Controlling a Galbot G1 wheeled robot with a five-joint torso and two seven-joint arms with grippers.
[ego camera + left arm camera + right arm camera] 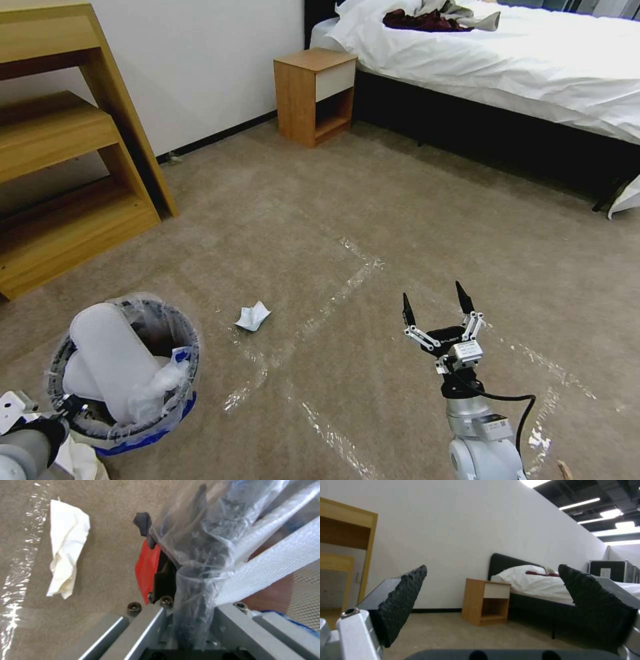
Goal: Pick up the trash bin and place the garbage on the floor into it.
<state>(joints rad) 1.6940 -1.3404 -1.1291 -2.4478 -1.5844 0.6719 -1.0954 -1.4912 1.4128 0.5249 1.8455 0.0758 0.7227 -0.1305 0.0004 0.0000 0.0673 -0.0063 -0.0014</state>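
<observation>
Left claw (160, 562) clamped on the rim of the trash bin (175, 320), 1 finger (142, 525) outside the wall. Bin holds 2 white slippers (110, 357). Right claw (437, 308) spread wide and holding nothing, above the floor (413, 220), well apart from the bin. 1 crumpled white paper (253, 316) lies on the carpet between bin and right claw, nearer the bin.

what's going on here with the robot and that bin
The robot is clearing litter off a bedroom carpet. Its left gripper is clamped on the rim of the trash bin, which already holds white slippers. The right gripper hangs over the floor with its fingers open and empty. A crumpled white paper lies on the carpet between the bin and the right gripper.
</observation>
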